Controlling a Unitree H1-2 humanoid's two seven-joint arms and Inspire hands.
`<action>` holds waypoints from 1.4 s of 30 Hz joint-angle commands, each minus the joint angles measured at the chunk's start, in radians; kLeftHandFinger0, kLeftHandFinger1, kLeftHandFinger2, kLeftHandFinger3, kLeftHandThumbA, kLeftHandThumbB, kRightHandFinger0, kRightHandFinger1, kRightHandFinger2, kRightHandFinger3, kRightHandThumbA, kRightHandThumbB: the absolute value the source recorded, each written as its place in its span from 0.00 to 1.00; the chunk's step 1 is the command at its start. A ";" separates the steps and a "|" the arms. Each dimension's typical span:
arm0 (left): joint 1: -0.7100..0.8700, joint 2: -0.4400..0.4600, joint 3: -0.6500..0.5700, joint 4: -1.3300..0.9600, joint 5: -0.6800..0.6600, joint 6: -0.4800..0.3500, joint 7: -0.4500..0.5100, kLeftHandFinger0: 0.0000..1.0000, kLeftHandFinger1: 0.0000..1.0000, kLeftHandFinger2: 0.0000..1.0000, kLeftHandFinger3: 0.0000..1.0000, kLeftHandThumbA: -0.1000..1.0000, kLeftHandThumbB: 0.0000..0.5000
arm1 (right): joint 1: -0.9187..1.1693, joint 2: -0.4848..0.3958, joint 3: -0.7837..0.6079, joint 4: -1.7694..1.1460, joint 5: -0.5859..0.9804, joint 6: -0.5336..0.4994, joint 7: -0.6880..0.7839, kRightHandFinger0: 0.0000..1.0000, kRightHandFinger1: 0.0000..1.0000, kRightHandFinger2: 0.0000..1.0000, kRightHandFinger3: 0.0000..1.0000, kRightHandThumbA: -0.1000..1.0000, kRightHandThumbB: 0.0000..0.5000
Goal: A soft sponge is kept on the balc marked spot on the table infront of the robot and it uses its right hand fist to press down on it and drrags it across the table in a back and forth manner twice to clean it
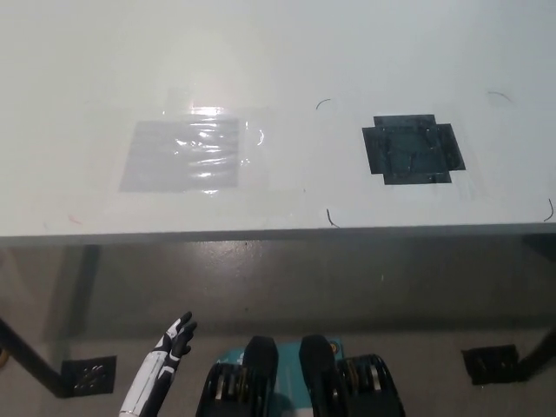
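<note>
Your spread, empty left hand (174, 340) hangs below the counter (278, 52); the black marked spot (413, 149) lies up-right, no sponge or right hand visible.

A dark, roughly square patch of black tape (413, 150) with notched corners lies flat on the pale white tabletop (278, 61), toward the right side and fairly near the table's near edge. Its surface is bare and slightly glossy, with faint creases. Thin curved pen marks sit on the tabletop around it, apart from its corners.
</note>
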 commanded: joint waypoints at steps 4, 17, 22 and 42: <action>-0.012 0.008 -0.001 -0.028 -0.009 -0.006 -0.011 1.00 1.00 1.00 1.00 1.00 0.19 | -0.045 0.137 0.031 0.008 -0.009 0.029 0.014 0.00 0.02 0.38 0.34 1.00 0.21; -0.005 0.005 -0.005 -0.025 0.001 -0.007 -0.005 1.00 1.00 1.00 1.00 1.00 0.21 | -0.116 0.349 0.129 0.007 -0.053 -0.003 -0.026 0.00 0.00 0.22 0.11 1.00 0.32; -0.008 0.008 -0.002 -0.040 -0.004 0.010 -0.009 1.00 1.00 1.00 1.00 1.00 0.20 | -0.117 0.363 0.135 0.002 -0.055 -0.016 -0.014 0.00 0.01 0.32 0.17 1.00 0.34; -0.013 0.015 -0.001 -0.023 -0.001 -0.018 -0.008 1.00 1.00 1.00 1.00 1.00 0.20 | -0.104 0.278 0.085 -0.108 0.016 -0.050 0.082 0.32 0.33 0.51 0.60 1.00 0.42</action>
